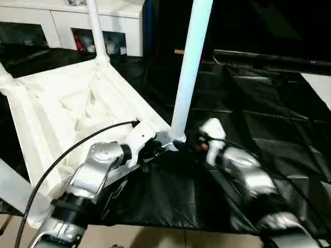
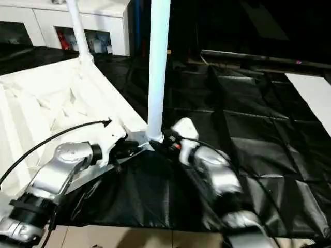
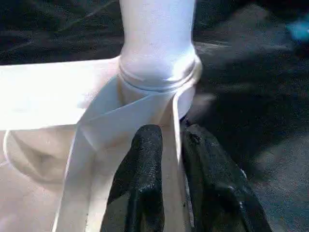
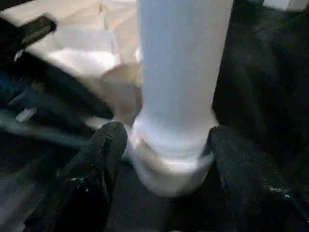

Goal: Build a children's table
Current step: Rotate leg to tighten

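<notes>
head eyes look down—wrist views close on the upright leg (image 1: 189, 67).

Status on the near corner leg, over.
Left tool pinching tabletop rim at corner socket. Right tool open, straddling leg base. Leg upright in socket. Nothing in the way.

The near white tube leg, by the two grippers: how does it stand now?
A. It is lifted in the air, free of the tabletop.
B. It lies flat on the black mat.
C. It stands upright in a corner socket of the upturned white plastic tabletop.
C: the near white tube leg rises straight from the corner socket of the white plastic tabletop.
</notes>
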{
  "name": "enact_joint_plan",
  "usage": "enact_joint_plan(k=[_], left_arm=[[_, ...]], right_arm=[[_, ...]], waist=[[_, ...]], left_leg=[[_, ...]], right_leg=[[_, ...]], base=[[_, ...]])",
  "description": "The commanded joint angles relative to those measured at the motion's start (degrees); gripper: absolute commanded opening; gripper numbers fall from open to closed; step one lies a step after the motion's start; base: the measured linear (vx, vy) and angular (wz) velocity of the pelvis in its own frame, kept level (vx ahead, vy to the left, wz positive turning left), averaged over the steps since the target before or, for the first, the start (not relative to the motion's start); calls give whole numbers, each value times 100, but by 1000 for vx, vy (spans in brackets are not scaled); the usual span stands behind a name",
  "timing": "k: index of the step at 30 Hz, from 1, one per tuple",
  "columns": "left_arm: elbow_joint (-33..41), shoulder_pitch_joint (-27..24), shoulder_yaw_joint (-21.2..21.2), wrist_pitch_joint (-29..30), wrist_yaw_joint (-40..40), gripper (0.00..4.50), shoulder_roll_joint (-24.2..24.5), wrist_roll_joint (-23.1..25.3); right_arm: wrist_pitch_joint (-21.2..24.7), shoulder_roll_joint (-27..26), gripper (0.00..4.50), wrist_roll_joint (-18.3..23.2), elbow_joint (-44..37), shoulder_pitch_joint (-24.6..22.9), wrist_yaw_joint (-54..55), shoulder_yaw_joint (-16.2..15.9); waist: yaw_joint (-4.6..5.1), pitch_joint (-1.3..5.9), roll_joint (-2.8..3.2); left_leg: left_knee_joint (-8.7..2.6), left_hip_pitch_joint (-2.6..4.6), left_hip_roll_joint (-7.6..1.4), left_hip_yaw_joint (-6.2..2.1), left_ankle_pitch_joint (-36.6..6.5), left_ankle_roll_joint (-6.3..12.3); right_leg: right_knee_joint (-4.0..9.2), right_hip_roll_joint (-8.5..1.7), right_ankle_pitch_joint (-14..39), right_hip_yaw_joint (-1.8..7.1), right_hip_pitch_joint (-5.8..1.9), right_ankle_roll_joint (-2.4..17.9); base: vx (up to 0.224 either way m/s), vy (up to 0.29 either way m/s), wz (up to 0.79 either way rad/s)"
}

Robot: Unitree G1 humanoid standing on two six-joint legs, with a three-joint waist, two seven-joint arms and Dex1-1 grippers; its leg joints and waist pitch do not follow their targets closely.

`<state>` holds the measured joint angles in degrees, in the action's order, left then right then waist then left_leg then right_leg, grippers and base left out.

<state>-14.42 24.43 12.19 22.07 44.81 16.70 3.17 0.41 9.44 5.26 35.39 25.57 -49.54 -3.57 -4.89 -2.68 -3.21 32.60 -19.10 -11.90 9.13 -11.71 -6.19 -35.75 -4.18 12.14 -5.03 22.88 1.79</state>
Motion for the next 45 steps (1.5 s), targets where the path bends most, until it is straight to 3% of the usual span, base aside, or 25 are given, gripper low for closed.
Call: enact_joint_plan(k=[1,5,12,14,20,26,28,31,32,33,34,39,41,43,45], left_arm=[[-78,111,-54,217,-275,125,-7,133],[2,93,44,456,-280,128,63,224],[176,1,148,824,-283,128,143,204],[201,2,153,950,-291,93,131,162],[344,-26,263,1049,-67,49,163,56],[399,-59,541,612,109,6,327,203],[383,-50,505,358,-49,6,283,239],[779,-149,147,442,123,6,100,-323],[869,-181,71,478,138,6,72,-425],[969,-224,15,482,171,6,64,-523],[1072,-279,-29,534,190,46,74,-596],[1516,-544,-55,771,388,74,233,-819],[1615,-623,-1,850,499,94,333,-808],[1622,-670,101,840,599,96,475,-716],[1585,-752,336,700,724,118,821,-409]], right_arm=[[278,117,313,110,-353,-207,-214,-121],[483,262,313,185,-690,-388,-212,-67],[658,350,313,239,-963,-524,-164,-8],[750,352,313,284,-1065,-530,-124,-18],[811,368,313,283,-1193,-564,-14,-49],[819,405,313,309,-1271,-602,-65,-61],[839,463,313,350,-1381,-661,-204,-113],[882,541,313,430,-1528,-723,-398,-189],[869,553,313,426,-1534,-720,-421,-205],[859,563,313,420,-1539,-716,-430,-220],[850,568,313,418,-1518,-684,-431,-221],[880,580,313,449,-1490,-582,-409,-197],[899,585,313,464,-1523,-593,-409,-199],[907,579,313,467,-1534,-599,-414,-207],[919,566,313,482,-1556,-616,-452,-236]], waist=[[-26,284,53],[-40,270,52],[-30,277,81],[-29,273,85],[-37,284,104],[-40,303,121],[-47,294,113],[-60,290,131],[-58,294,107],[-61,302,106],[-63,308,126],[-62,316,113],[-61,293,90],[-68,287,106],[-65,287,99]], left_leg=[[-356,-84,-134,20,-697,385],[-365,-83,-148,17,-751,371],[-346,-89,-135,22,-649,362],[-345,-84,-133,24,-648,362],[-337,-78,-130,21,-594,353],[-317,-81,-126,20,-416,392],[-317,-87,-130,21,-445,413],[-314,-88,-123,26,-534,397],[-310,-107,-122,24,-522,390],[-305,-110,-121,25,-476,394],[-298,-100,-126,25,-380,418],[-271,-108,-135,36,-130,568],[-282,-103,-129,44,-295,557],[-291,-93,-130,40,-411,513],[-298,-90,-124,35,-447,478]], right_leg=[[456,-396,477,345,-362,1129],[498,-414,960,349,-344,1008],[482,-399,800,344,-343,1039],[482,-391,785,340,-343,1062],[462,-390,621,340,-352,1108],[412,-383,249,338,-369,1185],[422,-377,235,335,-378,1171],[437,-398,414,339,-385,1159],[431,-401,446,337,-401,1155],[423,-403,403,339,-405,1166],[405,-393,269,338,-387,1211],[334,-372,-300,330,-376,1430],[368,-378,39,330,-371,1360],[396,-383,339,334,-365,1236],[406,-368,457,335,-359,1131]], base=[[0,0,0],[0,0,0],[0,0,0],[0,0,0],[0,0,0],[0,0,0],[0,0,0],[0,0,0],[0,0,0],[0,0,0],[0,0,0],[0,0,0],[0,0,0],[0,0,0],[0,0,0]])
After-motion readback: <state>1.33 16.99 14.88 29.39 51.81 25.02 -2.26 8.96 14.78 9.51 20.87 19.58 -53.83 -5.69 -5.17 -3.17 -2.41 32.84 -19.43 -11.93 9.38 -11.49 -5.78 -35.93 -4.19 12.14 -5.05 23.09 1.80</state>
